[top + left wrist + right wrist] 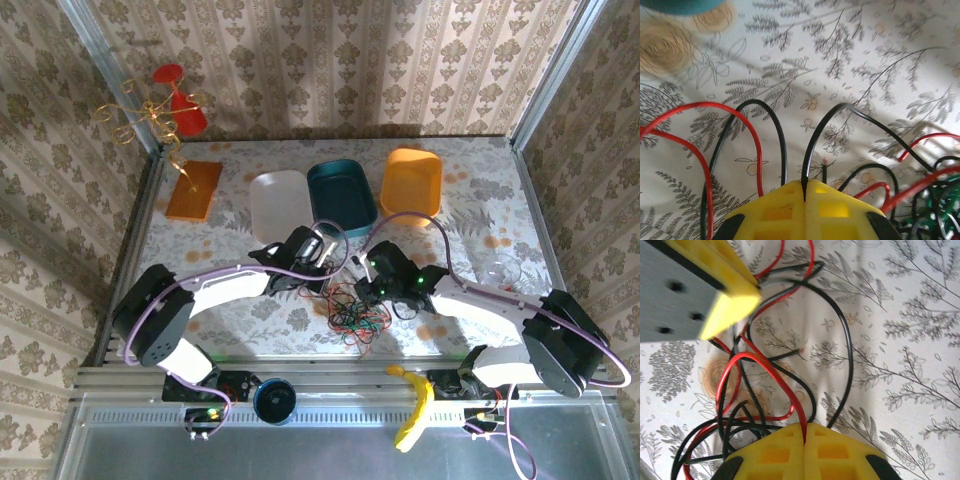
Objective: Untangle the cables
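Note:
The cables lie in a tangled heap (352, 310) of red, black and green wire on the flowered tablecloth between my two arms. My left gripper (325, 275) sits at the heap's upper left edge. In the left wrist view its yellow jaws (805, 186) are shut on a black cable (840, 107); red loops (740, 112) lie left and green wire (935, 212) at the lower right. My right gripper (372, 285) is at the heap's upper right. Its jaws (804, 431) are shut on a red cable (771, 369), with a black loop (847, 350) beside it and the left gripper's yellow finger (732, 295) close ahead.
Three bins stand at the back: white (277, 203), teal (342, 195), orange (412, 182). An orange board (194, 190) lies back left. A clear plastic piece (505, 272) rests at the right. A banana (415, 405) and a dark round object (273, 400) sit on the front rail.

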Robot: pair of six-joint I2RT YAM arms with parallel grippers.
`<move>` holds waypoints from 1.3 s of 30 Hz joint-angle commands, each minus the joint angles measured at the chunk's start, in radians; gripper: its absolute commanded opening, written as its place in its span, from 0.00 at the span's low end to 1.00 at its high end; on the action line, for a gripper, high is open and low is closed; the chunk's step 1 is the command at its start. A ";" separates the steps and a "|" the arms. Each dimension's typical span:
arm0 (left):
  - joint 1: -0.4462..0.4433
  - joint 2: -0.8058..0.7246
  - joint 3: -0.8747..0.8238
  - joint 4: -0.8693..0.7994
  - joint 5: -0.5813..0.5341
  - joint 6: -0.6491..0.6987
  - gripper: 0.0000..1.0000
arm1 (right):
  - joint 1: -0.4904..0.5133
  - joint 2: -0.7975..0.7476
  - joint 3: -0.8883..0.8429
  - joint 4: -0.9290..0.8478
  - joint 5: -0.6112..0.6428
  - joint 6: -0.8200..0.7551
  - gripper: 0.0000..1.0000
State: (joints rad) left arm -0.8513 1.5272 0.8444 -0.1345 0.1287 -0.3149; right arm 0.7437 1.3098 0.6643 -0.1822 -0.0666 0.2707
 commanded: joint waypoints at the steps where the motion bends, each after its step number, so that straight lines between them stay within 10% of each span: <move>1: -0.003 -0.076 0.051 -0.028 -0.032 0.010 0.00 | -0.006 -0.041 -0.027 0.005 0.074 0.038 0.16; 4: -0.003 -0.115 0.070 -0.030 -0.047 0.016 0.00 | -0.006 -0.077 -0.047 0.016 0.086 0.044 0.53; 9: -0.001 -0.148 0.116 -0.027 -0.048 0.010 0.00 | 0.007 -0.141 -0.052 0.008 0.042 0.003 0.71; 23: 0.009 -0.293 0.252 -0.045 -0.256 0.005 0.00 | 0.123 0.142 0.097 -0.124 0.058 -0.065 0.74; 39: 0.115 -0.459 0.405 -0.035 -0.465 0.033 0.00 | 0.047 0.044 -0.022 -0.059 0.111 0.017 0.74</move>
State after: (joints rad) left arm -0.7658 1.0981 1.1995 -0.1738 -0.2756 -0.2913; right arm 0.8093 1.4094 0.6647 -0.2501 0.0174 0.2558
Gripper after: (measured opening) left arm 0.050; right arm 0.739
